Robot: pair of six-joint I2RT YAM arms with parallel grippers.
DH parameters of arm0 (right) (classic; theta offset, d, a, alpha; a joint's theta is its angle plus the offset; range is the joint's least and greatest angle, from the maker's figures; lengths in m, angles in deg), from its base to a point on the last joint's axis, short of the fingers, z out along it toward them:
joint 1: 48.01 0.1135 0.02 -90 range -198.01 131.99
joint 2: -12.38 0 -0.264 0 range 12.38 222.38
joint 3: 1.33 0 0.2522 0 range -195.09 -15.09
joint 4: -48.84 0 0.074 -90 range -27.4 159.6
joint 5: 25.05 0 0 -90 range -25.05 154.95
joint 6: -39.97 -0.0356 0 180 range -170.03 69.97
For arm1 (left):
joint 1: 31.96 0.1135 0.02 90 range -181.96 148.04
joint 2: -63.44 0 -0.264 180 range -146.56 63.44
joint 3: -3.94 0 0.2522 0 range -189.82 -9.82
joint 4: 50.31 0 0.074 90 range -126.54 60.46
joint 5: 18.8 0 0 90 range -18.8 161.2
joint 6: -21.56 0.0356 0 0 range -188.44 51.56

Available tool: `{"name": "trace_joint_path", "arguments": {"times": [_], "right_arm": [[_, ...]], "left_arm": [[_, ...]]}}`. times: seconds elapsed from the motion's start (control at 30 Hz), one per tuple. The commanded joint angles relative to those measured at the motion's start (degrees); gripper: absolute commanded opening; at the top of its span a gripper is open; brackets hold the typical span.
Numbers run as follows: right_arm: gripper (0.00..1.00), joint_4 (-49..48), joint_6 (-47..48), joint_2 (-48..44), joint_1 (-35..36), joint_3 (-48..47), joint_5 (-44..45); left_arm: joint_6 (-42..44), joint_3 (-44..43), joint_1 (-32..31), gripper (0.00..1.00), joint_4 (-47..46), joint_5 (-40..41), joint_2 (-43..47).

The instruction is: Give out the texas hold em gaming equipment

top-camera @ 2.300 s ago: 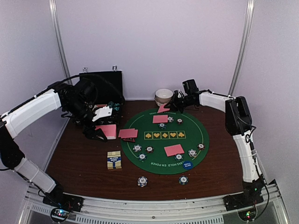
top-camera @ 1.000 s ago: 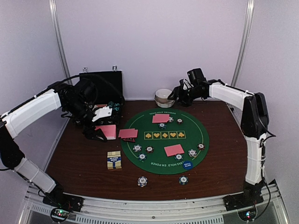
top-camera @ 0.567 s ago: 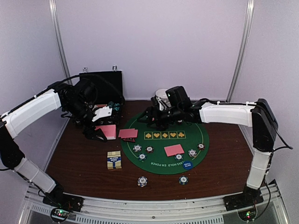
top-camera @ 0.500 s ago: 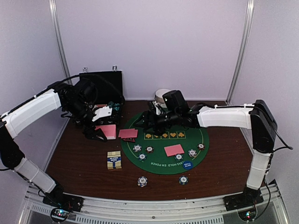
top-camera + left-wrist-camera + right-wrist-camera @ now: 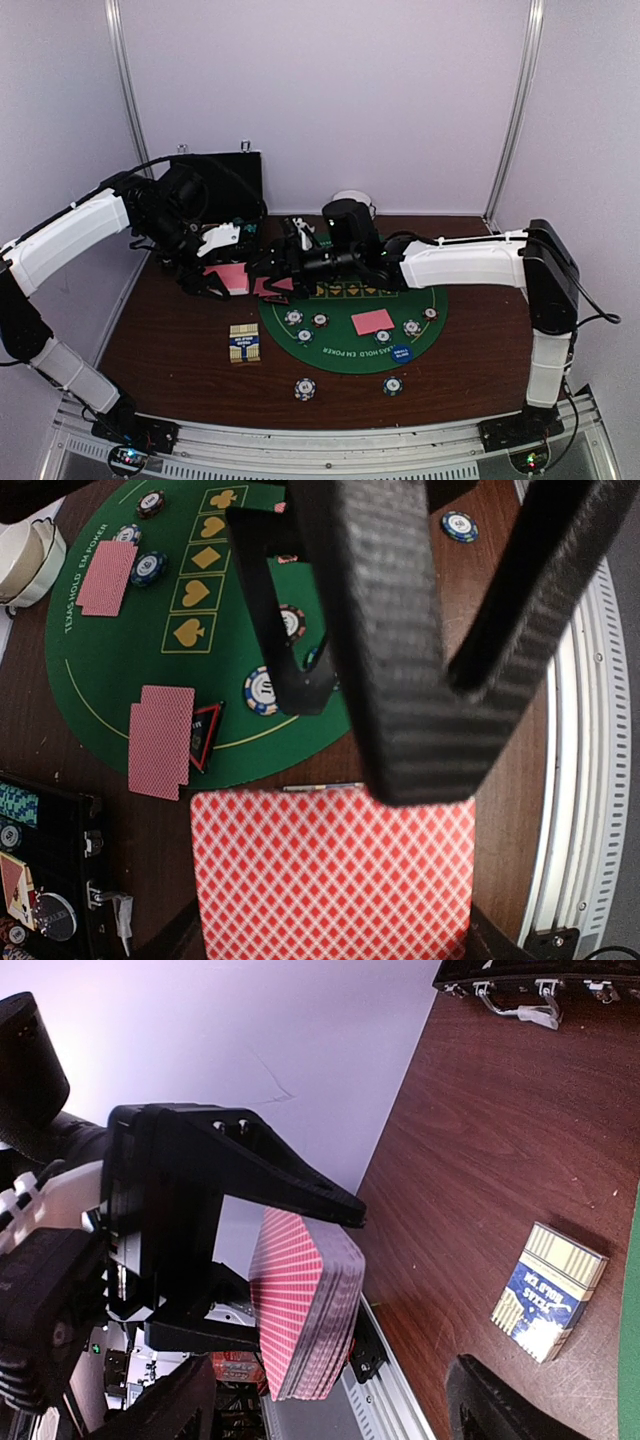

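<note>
Your right claw, spread wide, has swung over; just ahead your left claw grips the deck, probably for a draw.

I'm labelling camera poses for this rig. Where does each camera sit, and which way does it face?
Top external: high behind the bases, looking down on the table; left arm and right arm both show.
Left wrist: on the left arm, looking down past the left fingers and their deck onto the mat.
Right wrist: on the right arm, facing the deck side-on; right fingers at the bottom edge.
Shared: deck in all three; card box in top and right wrist.
</note>
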Motion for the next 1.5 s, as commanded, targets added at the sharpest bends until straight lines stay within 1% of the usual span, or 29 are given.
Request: {"name": "trace_joint_path", "arguments": {"times": [0.0, 0.43, 0.7, 0.97, 1.2, 1.43, 1.47], "right_arm": [[0.82, -2.43, -1.36, 2.54, 0.81, -4.00, -1.21], [0.79, -2.58, -4.18, 10.29, 2.31, -11.72, -3.39], [0.77, 0.72, -4.46, 13.37, 2.85, -16.07, -4.62], [0.66, 5.00, -3.64, 11.99, 1.66, -13.35, -2.90], [0.62, 8.82, -0.16, 7.95, 0.23, -9.02, -1.96], [0.57, 9.95, 0.86, 5.54, -0.36, -8.29, -2.62], [0.55, 9.97, 0.86, 5.14, -0.36, -8.50, -2.80]], "left_arm": [[-0.63, -2.11, 0.43, 0.35, -0.58, -1.63, -0.19], [-0.73, -2.10, 0.43, 0.35, -0.61, -1.91, 0.04], [-0.80, -2.02, 0.43, 0.35, -0.57, -2.15, -0.08], [-0.82, -2.24, 0.43, 0.35, -0.60, -2.07, 0.25], [-0.90, -2.02, 0.43, 0.34, -0.57, -2.41, 0.33], [-0.89, -2.20, 0.43, 0.35, -0.54, -2.63, 0.26], [-0.90, -2.16, 0.43, 0.34, -0.61, -2.65, 0.19]]}}
